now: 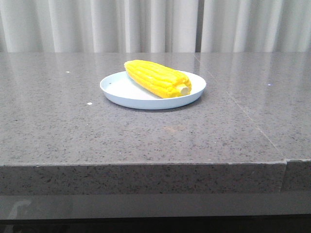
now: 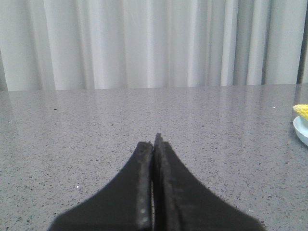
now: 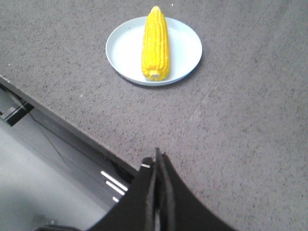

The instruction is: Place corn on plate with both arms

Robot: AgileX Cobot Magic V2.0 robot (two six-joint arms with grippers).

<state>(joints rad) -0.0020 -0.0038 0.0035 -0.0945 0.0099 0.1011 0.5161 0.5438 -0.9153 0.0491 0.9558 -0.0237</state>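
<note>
The yellow corn [image 1: 156, 77] lies on the pale blue plate [image 1: 116, 90] in the middle of the grey table, its pale stub end toward the front right. In the right wrist view the corn [image 3: 155, 43] rests across the plate [image 3: 125, 48], far from my right gripper [image 3: 156, 159], which is shut on nothing at the table's front edge. My left gripper [image 2: 153, 142] is shut on nothing over bare table; a bit of corn [image 2: 301, 110] and plate rim [image 2: 301, 131] show at that view's edge. Neither arm appears in the front view.
Pale curtains [image 1: 155, 24] hang behind the table. The table's front edge [image 1: 146, 165] drops off; a seam [image 1: 243, 116] runs across the top at right. Below the edge, the right wrist view shows floor and a dark frame [image 3: 57, 134].
</note>
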